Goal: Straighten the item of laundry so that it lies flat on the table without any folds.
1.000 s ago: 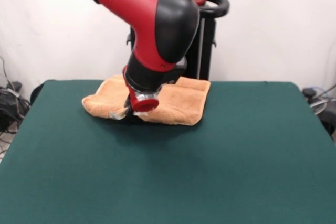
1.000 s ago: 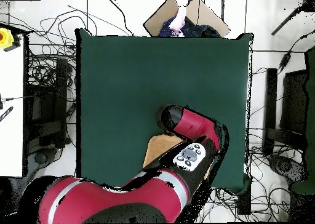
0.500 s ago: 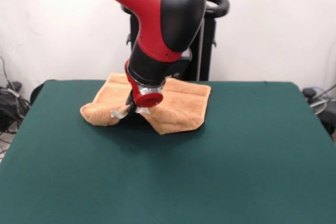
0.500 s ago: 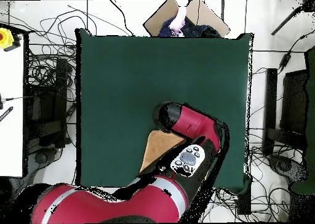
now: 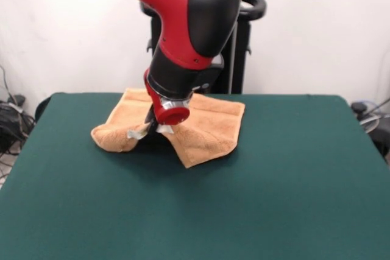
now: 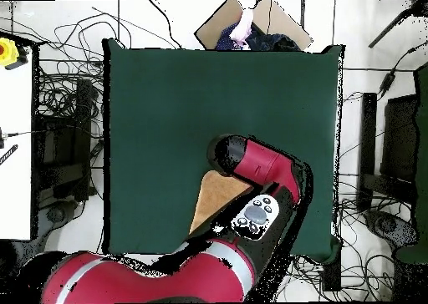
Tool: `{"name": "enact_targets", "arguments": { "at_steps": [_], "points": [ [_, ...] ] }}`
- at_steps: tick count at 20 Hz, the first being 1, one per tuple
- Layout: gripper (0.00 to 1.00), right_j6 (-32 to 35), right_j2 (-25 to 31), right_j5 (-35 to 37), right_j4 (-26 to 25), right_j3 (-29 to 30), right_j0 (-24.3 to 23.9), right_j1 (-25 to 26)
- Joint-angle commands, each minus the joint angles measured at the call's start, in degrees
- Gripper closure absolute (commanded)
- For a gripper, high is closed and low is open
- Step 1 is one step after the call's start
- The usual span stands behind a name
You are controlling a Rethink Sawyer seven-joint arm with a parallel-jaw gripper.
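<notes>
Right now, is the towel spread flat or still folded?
Folded. In the front view the towel is bunched, one corner drawn out toward the camera, with a rolled hump at its other end beside the gripper.

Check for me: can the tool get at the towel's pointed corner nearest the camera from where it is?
Probably yes. That corner lies bare on the table just below the tool, with nothing between them.

We observe an open brown cardboard box (image 6: 251,21) beyond one table edge and tangled black cables (image 6: 63,108) on the floor.
</notes>
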Motion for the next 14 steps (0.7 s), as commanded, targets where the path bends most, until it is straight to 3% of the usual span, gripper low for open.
{"name": "enact_targets", "arguments": {
  "at_steps": [1,14],
  "points": [
    [1.00,3.1,4.6,-0.4,-2.6,-6.3,0.3,2.2],
    [1.00,5.8,2.3,1.3,-4.3,-10.7,1.5,5.8]
  ]
}}
